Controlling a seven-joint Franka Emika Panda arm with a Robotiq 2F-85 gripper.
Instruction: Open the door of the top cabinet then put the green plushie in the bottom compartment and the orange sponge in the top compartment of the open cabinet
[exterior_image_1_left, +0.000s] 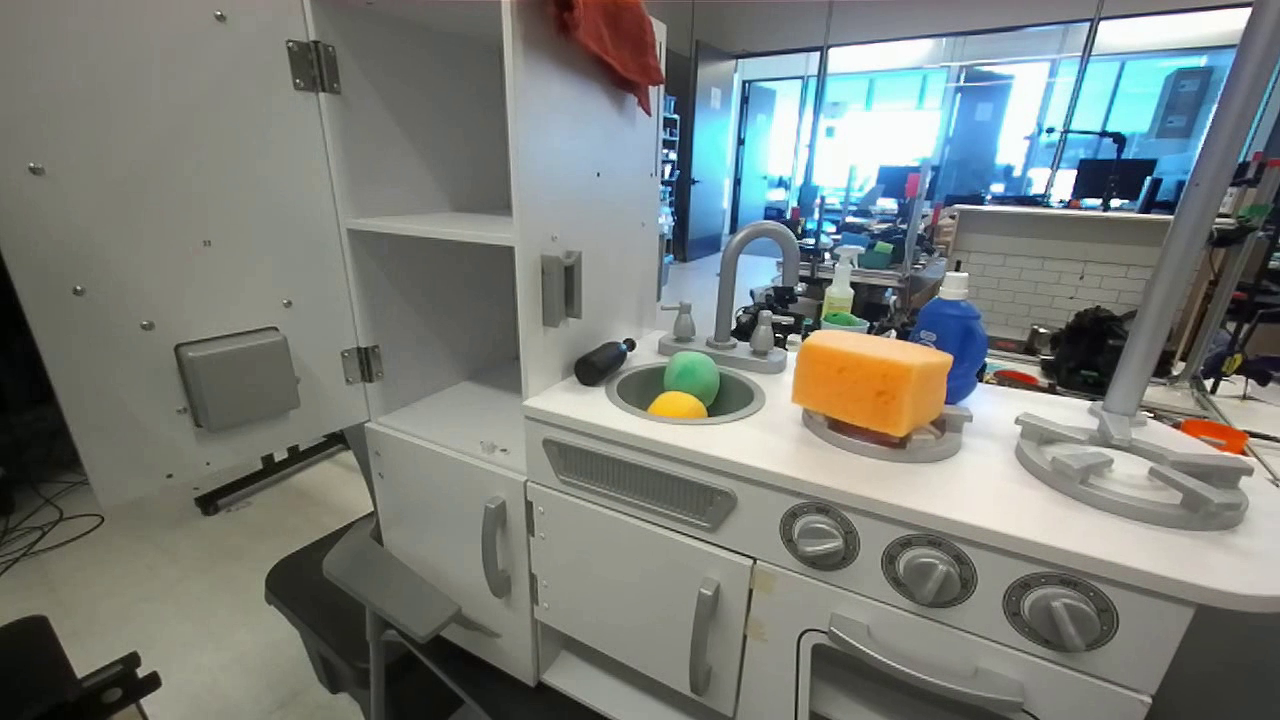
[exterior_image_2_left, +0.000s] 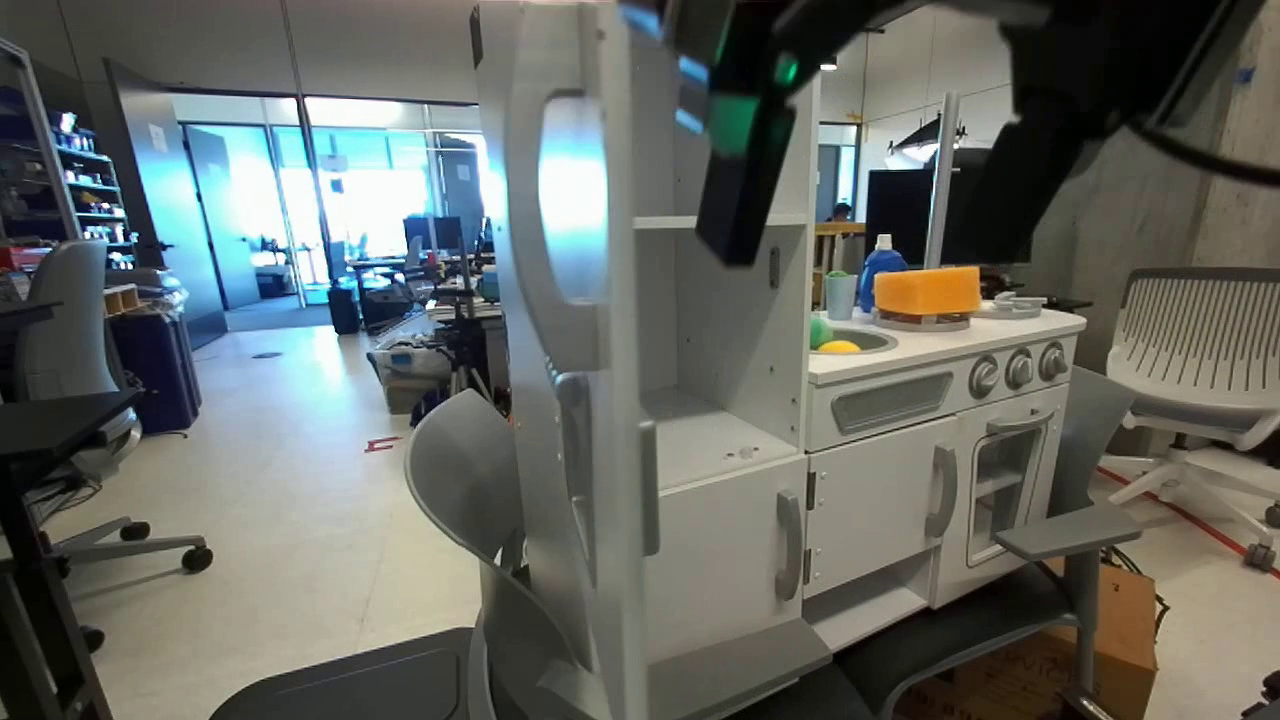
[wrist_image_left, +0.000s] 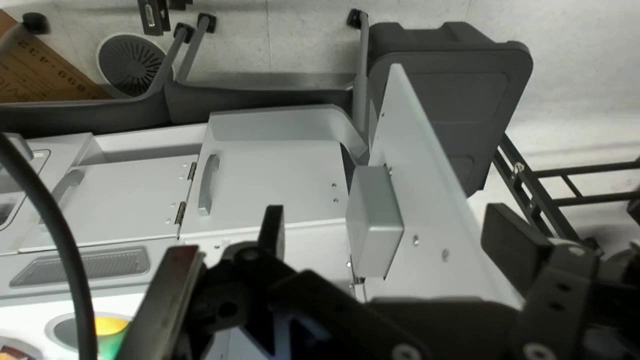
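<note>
In an ext. view, door (exterior_image_1_left: 150, 235) & top compartment (exterior_image_1_left: 420, 115) run off at top; in an ext. view, green plushie (exterior_image_2_left: 821, 333) is pt. hidden by top cabinet (exterior_image_2_left: 740, 335); btm. edge clips it in wrist view.

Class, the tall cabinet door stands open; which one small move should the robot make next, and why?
Probably bring the gripper over the sink, above the green plushie, ready to grasp it. The door already hangs open, the green plushie lies in the sink rather than the top cabinet, and the wrist view shows the jaws apart with nothing held.
</note>
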